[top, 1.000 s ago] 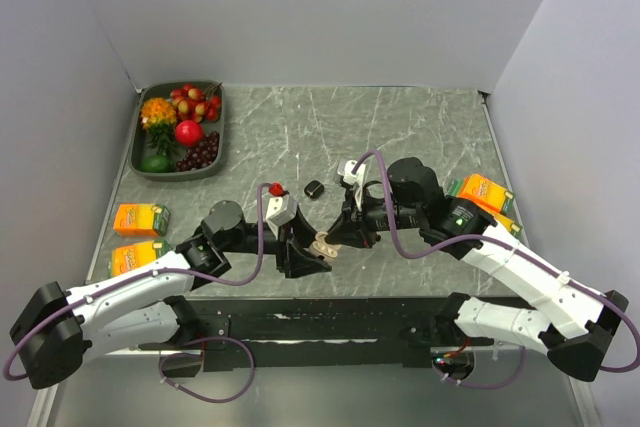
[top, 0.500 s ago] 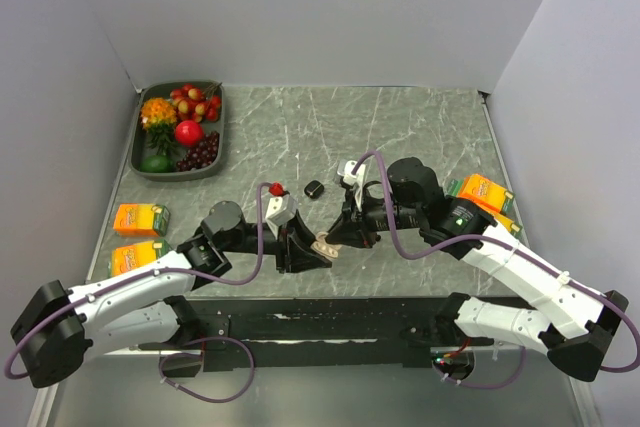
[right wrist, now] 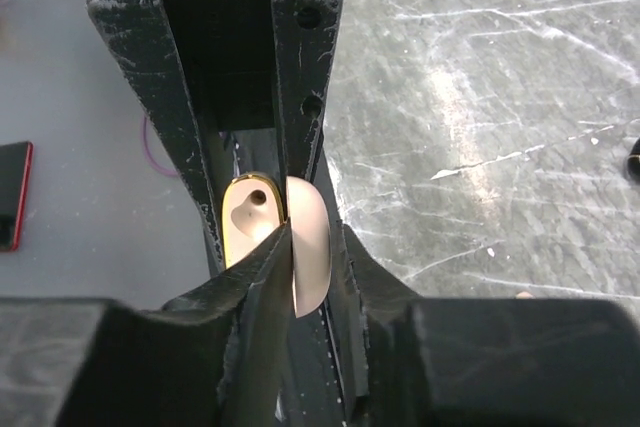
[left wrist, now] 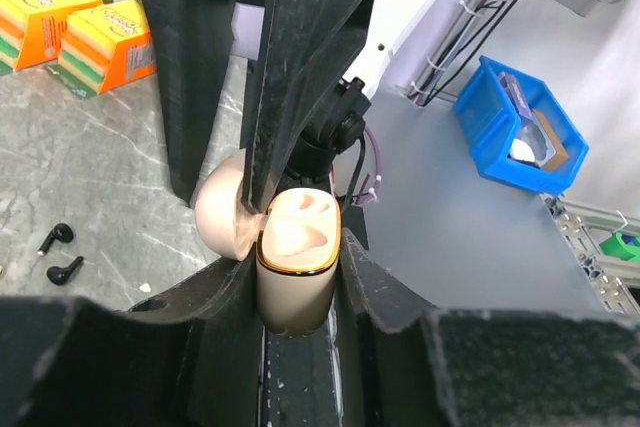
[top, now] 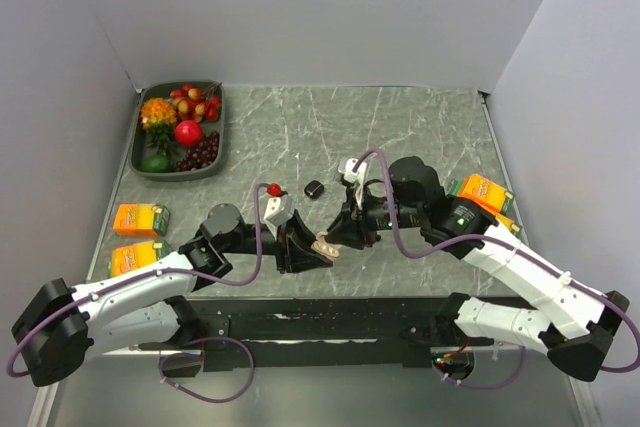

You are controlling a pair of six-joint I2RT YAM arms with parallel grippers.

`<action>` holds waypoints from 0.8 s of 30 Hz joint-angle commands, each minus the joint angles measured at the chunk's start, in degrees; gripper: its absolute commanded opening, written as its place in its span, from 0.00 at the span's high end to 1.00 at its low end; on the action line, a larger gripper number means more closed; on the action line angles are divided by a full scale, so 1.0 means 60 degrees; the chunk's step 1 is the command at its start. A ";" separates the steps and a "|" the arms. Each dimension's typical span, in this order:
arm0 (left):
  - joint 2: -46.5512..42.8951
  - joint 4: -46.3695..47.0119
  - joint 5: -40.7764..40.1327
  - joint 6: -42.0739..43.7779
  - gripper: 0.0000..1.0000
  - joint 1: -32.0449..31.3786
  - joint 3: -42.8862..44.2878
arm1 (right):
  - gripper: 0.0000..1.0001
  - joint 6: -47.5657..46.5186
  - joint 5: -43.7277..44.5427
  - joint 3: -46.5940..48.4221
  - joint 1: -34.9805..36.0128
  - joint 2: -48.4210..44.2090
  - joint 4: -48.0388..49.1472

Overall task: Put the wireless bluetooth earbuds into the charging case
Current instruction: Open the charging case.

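Showing beige charging case [left wrist: 297,247], gold-rimmed, lid open, two sockets.

Tabletop [top: 400,127] lies open upper middle; fruit tray [top: 178,175] blocks upper left, orange cartons [top: 140,219] both sides, left gripper [top: 312,247] and right gripper [top: 338,240] lower centre.

Nothing can be read: the orange cartons [left wrist: 105,42] carry printed markings, but they are too blurred to make out.
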 commanded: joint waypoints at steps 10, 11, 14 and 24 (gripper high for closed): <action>-0.0112 0.0659 -0.1289 0.0140 0.99 -0.0357 -0.0168 | 0.70 0.0861 0.1945 0.0387 0.0026 -0.1111 0.1101; -0.0113 0.0689 -0.1510 0.0213 0.99 -0.0416 -0.0212 | 0.81 0.0949 0.1946 0.0312 0.0040 -0.1185 0.1205; -0.0113 0.0995 -0.2753 0.0520 0.99 -0.0781 -0.0358 | 1.00 0.1052 0.1888 0.0049 0.0040 -0.1361 0.1498; 0.0721 0.4624 -0.6536 0.2118 0.99 -0.2276 -0.1691 | 1.00 0.1696 0.2489 -0.1343 0.0040 -0.1976 0.2773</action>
